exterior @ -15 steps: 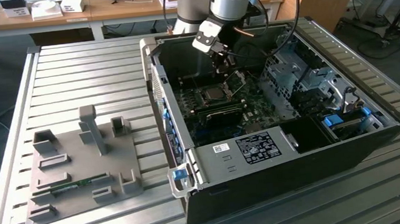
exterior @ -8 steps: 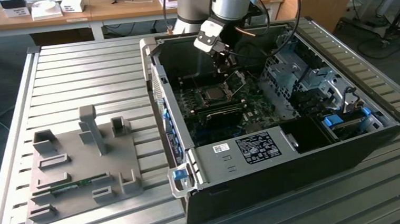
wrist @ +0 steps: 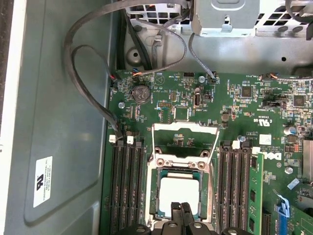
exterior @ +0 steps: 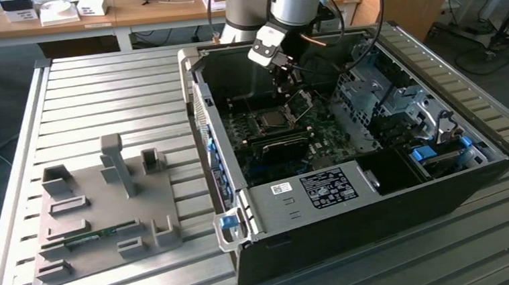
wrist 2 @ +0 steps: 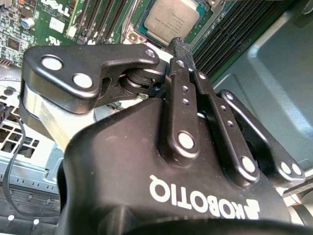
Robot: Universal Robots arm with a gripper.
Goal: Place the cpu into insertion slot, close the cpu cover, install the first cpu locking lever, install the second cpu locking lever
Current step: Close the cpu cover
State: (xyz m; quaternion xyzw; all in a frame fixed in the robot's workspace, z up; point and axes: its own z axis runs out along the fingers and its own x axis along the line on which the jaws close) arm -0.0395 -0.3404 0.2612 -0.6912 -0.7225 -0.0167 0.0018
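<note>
The cpu lies flat in the insertion slot on the green board, its silvery top bare. The cpu cover stands swung up on its hinge, away from the chip. In the exterior view my gripper hangs inside the case just above the raised cover. In both wrist views its black fingertips are pressed together, shut on nothing, hovering at the chip's edge.
Black memory slots flank the socket, with a green module in one. Grey cables loop over the case floor. A drive cage sits at the exterior view's right. A grey fixture plate lies outside the case.
</note>
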